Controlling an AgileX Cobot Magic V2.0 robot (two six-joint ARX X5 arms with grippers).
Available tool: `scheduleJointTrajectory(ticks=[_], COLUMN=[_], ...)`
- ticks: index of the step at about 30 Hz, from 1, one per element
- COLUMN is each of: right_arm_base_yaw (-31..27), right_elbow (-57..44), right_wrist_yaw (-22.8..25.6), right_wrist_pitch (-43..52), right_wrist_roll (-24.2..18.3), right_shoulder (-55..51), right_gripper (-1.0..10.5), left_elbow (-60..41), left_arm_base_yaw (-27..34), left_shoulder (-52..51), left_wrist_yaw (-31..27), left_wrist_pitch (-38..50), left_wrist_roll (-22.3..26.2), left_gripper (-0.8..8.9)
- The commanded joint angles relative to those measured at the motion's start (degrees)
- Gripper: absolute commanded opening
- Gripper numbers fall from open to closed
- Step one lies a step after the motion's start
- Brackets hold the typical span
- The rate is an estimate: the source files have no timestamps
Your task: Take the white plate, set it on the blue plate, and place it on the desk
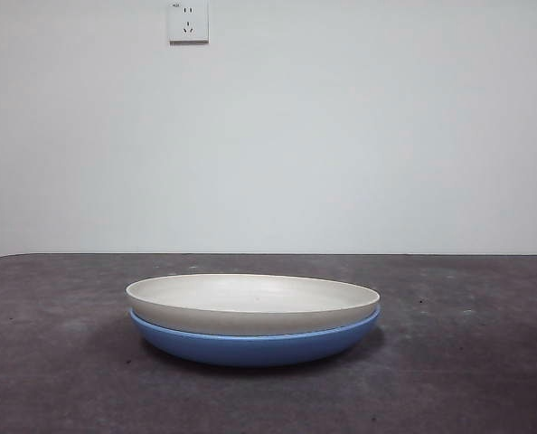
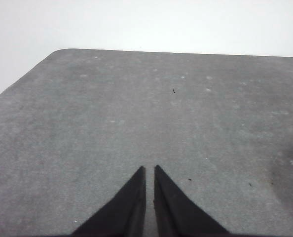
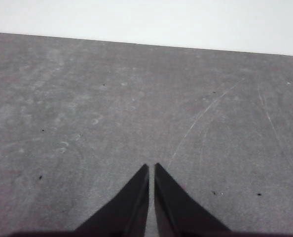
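Observation:
The white plate rests nested on top of the blue plate in the middle of the desk in the front view. Neither arm shows in the front view. My left gripper is shut and empty over bare desk; no plate shows in its view. My right gripper is shut and empty over bare desk; no plate shows there either.
A white wall with a socket stands behind the desk. The desk's far edge and a rounded corner show in the left wrist view. Faint scratches mark the desk in the right wrist view.

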Motion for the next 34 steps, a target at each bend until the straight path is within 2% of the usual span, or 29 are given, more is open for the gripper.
scheduleJointTrajectory(ticks=[1,34], right_arm_base_yaw=[-0.02,-0.02], right_elbow=[-0.37,-0.83], right_wrist_yaw=[0.20,0.00], right_wrist_pitch=[-0.24,2.23], right_wrist_roll=[-0.61,-0.57], right_shoulder=[-0.13,-0.13], right_gripper=[0.2,0.2], left_elbow=[-1.18,-1.18], left_arm_base_yaw=[0.13,0.13], left_shoulder=[-0.13,-0.13], left_wrist_yaw=[0.00,0.00], left_wrist_pitch=[-0.42,-0.42], left_wrist_roll=[0.35,0.35], left_gripper=[0.28,0.28])
